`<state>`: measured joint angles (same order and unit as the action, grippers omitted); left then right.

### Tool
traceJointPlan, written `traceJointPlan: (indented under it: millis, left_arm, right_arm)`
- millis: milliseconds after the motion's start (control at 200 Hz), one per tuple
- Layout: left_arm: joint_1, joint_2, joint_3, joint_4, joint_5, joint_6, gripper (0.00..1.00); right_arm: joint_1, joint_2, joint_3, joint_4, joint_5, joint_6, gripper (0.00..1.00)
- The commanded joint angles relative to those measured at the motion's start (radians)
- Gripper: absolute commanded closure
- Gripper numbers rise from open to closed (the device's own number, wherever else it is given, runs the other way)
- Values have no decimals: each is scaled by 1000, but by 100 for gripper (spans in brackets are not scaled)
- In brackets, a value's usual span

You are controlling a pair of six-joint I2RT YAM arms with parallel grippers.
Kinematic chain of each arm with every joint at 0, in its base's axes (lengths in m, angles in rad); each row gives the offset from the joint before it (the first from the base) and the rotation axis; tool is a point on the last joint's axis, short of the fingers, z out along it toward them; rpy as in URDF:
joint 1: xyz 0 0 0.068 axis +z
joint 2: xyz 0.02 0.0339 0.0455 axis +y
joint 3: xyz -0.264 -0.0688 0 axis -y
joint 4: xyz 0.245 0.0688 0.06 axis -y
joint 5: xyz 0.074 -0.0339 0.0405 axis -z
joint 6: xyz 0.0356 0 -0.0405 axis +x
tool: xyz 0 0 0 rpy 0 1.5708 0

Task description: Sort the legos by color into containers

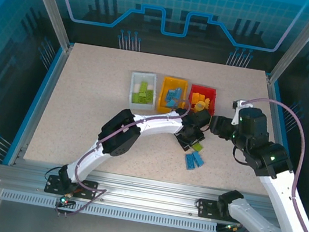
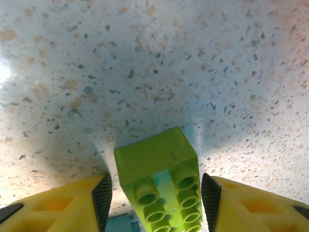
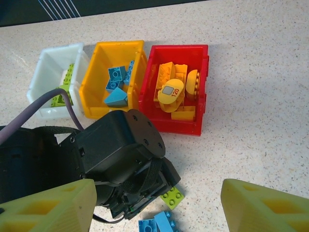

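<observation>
Top cam is poor for the grasp. The L arm [image 1: 153,126] ends in a dark lump right of centre, the R arm [image 1: 277,176] crowds in from the right, and I can't make out fingertips on either. A few blue bricks [image 1: 194,159] lie loose on the tabletop [image 1: 84,111] just below them. On the R wrist cam the black L wrist housing [image 3: 120,154] blocks the lower left and its cable crosses the white bin [image 3: 58,50]. Lime pcs sit in that bin, blue pcs in the orange-yellow bin [image 3: 94,94], and orange-yellow pcs in the red bin [image 3: 169,123], one w/ a small "120" tag. On the L wrist cam the lime brick [image 2: 157,164] lies flat on the tabletop between the L fingers [image 2: 102,198], studs toward the lens, its near end cut by the frame bottom. A teal bit [image 2: 120,224] at the bottom edge is too cropped to ID. The L fingers are parted around the brick, w/ a thin gap at the pad on frame left and the other pad abt touching, so not clenched as far as I see. The R fingers [image 3: 48,208] are spread wide at the bottom corners, tips cropped, holding nothing.
</observation>
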<state>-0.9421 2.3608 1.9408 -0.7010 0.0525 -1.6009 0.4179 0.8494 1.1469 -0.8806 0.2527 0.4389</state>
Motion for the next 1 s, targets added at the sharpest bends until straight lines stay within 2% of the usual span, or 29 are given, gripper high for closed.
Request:
traceJointPlan:
  millis: [0, 145, 320, 380, 490, 590, 750, 895, 995]
  left_arm:
    - [8, 41, 20, -13, 30, -26, 51]
    - [12, 20, -16, 31, 25, -23, 64]
    - [23, -141, -141, 69, -120, 64, 67]
    - [34, -226, -199, 78, -171, 109, 68]
    - [71, -393, -328, 71, -251, 206, 68]
    - [143, -528, -432, 58, -286, 314, 68]
    - [321, -644, -483, 10, -325, 566, 68]
    - [483, -578, -390, -23, -310, 766, 67]
    - [544, -474, -286, -21, -288, 871, 67]
  right_arm:
    - [-13, -13, -12, -14, -16, 13, 30]
    - [-14, -13, -21, -9, -20, 13, 30]
    - [-13, -18, -34, 9, -61, -9, 30]
    - [-14, -26, -44, 37, -126, -31, 30]
    - [-11, -45, -86, 138, -360, -77, 30]
    - [3, -40, -119, 199, -450, -73, 30]
    - [51, 1, -132, 252, -453, -51, 30]
    - [98, 41, -129, 280, -414, -43, 30]
    - [125, 63, -131, 291, -374, -32, 30]
